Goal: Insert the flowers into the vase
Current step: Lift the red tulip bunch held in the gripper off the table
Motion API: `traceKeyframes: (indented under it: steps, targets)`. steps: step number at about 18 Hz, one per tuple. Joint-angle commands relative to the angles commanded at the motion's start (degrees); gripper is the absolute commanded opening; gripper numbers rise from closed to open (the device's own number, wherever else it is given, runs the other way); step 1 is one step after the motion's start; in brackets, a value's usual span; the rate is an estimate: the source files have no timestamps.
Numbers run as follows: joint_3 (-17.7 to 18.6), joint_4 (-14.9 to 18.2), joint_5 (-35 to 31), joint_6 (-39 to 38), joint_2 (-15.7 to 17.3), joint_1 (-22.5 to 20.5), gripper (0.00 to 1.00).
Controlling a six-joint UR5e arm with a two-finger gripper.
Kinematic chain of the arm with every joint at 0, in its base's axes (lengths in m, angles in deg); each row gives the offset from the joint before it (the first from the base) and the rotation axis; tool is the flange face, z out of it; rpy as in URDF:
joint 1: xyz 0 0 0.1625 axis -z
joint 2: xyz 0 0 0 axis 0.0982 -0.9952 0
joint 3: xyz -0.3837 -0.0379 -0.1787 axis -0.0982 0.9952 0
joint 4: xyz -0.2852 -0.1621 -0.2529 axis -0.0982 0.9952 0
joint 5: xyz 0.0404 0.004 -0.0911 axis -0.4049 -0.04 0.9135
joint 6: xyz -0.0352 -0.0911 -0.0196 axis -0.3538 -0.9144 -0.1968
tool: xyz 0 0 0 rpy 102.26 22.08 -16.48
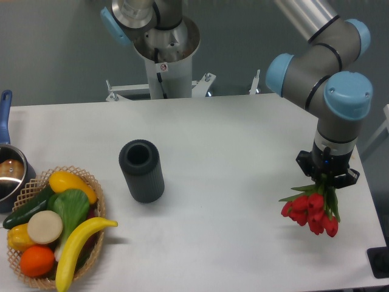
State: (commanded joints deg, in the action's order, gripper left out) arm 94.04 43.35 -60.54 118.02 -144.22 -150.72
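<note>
The flowers (311, 212), a tight bunch of red tulip buds with green leaves, hang over the right side of the white table, buds pointing toward the front edge. My gripper (327, 180) points straight down over their stem end and looks shut on the stems; the fingertips are hidden among the leaves. The bunch hangs from the gripper above the table. The vase (141, 170), a dark ribbed cylinder with an open round mouth, stands upright left of the table's middle, far from the gripper.
A wicker basket (36, 182) of plastic fruit and vegetables sits at the front left corner. Behind it a steel pot (9, 176) with a blue handle stands at the left edge. The arm's base column (164, 67) rises at the back. The table's right edge (374, 201) runs close to the flowers.
</note>
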Motion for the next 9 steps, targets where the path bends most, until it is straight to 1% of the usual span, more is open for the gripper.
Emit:
traceKeyframes:
  steps: [5,9]
  targets:
    - [-0.44,0.18,1.57,0.62,0.62,-0.97,0.00]
    - [-0.44,-0.09,8.33,0.09,1.05,-0.27,0.00]
